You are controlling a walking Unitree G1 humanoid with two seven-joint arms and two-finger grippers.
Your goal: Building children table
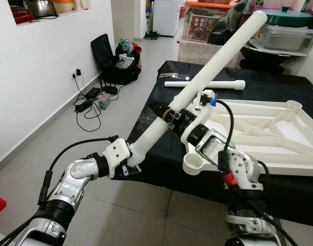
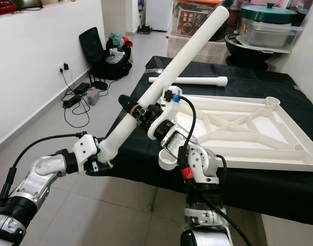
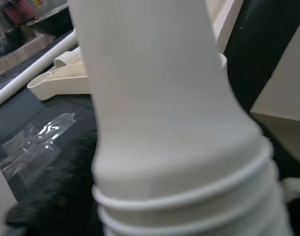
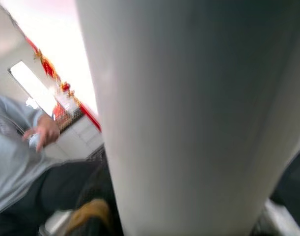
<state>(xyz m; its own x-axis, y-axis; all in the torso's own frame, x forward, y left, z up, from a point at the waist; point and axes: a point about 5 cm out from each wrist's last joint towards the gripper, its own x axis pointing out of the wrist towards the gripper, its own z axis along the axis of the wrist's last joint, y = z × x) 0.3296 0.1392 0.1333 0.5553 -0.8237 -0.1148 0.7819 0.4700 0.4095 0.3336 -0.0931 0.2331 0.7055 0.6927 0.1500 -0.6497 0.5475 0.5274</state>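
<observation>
A long white table leg (image 1: 217, 54) slants up over the table's near left corner, its ridged lower end (image 3: 189, 196) towards me. My left gripper (image 1: 129, 165) is shut on that lower end, off the table's edge. My right gripper (image 1: 169, 114) is shut on the leg about a third of the way up. The white tabletop (image 1: 279, 133) lies upside down on the black-covered table (image 1: 161, 154), with a round corner socket (image 1: 193, 165) just below my right wrist. A second white leg (image 1: 205, 84) lies flat behind it.
Bare tiled floor (image 1: 59, 148) lies left of the table, with a black bag (image 1: 115, 64), cables and power bricks (image 1: 89, 102) along the white wall. Boxes, tubs and pots (image 1: 287, 31) stand behind the table. A seated person's sleeve and hand (image 4: 37, 135) appear in the right wrist view.
</observation>
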